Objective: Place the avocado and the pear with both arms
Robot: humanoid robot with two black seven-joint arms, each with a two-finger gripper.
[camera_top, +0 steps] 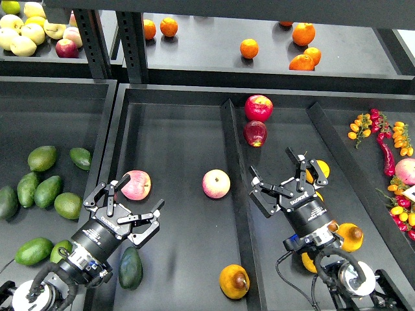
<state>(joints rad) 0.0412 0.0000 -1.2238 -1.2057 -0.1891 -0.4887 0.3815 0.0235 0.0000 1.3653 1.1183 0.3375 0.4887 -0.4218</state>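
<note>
The dark green avocado [130,267] lies in the middle tray near its front left corner, just beside my left arm and below my left gripper [128,202], which is open and empty. The orange-yellow pear [234,281] with a brown stem patch lies at the front of the same tray, next to the divider. My right gripper [280,176] is open and empty over the right compartment, above and to the right of the pear.
Two pink apples [136,185] [216,183] lie in the middle tray. Red apples [258,107] and more orange-yellow pears [351,236] lie in the right compartment. Paler avocados [43,157] fill the left bin. Oranges [249,48] sit on the back shelf, peppers [385,152] at the far right.
</note>
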